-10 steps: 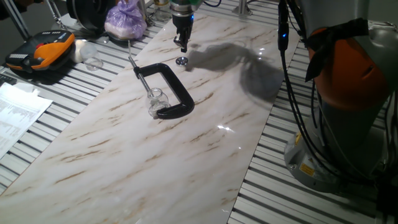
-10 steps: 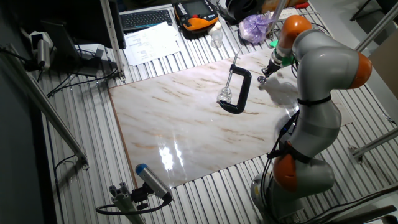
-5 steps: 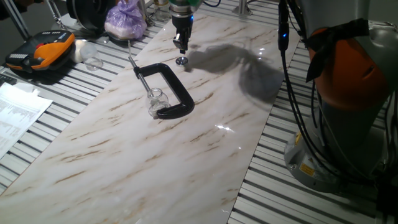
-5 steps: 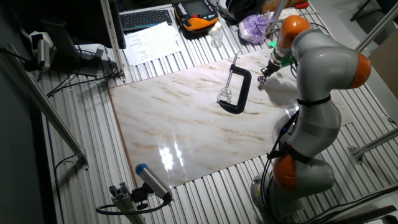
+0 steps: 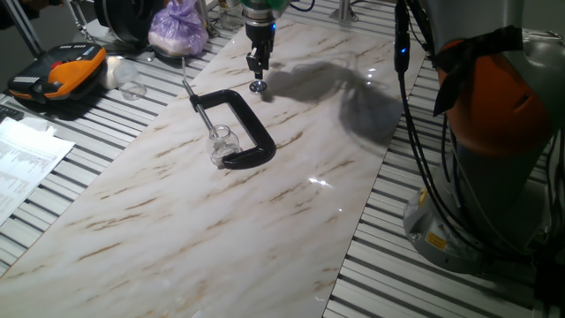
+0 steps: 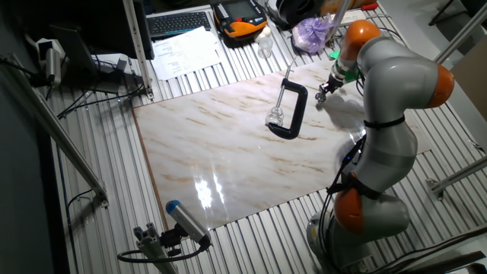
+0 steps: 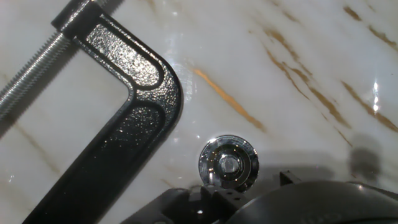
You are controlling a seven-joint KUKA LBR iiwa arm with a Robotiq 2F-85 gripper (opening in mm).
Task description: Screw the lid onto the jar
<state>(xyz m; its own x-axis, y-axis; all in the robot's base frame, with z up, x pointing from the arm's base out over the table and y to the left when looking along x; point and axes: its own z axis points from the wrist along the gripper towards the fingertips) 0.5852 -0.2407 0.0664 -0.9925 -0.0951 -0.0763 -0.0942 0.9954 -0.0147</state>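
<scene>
In one fixed view, the hand (image 5: 257, 69) hangs at the far end of the marble counter (image 5: 291, 221), pointing straight down. Its fingertips sit just above the lid (image 5: 258, 87), which lies flat on the marble. From here I cannot tell how far the fingers are parted. Toward the near side lies the black C-clamp (image 5: 237, 129), flat on the counter, its long axis running from the far left to the near right and its screw rod pointing toward the far left. The jar (image 5: 221, 141) stands upright inside the clamp's opening, mouth up, just beside the clamp's near end and well apart from the lid.

In the other fixed view, the hand (image 6: 323, 89) is low over the counter's far right part, with the lid visible as a small shiny disc beneath it. The C-clamp (image 6: 290, 110) lies to its left, and the jar (image 6: 275, 118) stands within its frame.

In the hand view, the lid (image 7: 228, 162) lies round and shiny on the marble, close to the curved corner of the C-clamp (image 7: 118, 118) but not touching it. The hand's dark body fills the bottom edge; the fingertips do not show clearly, so their spacing cannot be told.
</scene>
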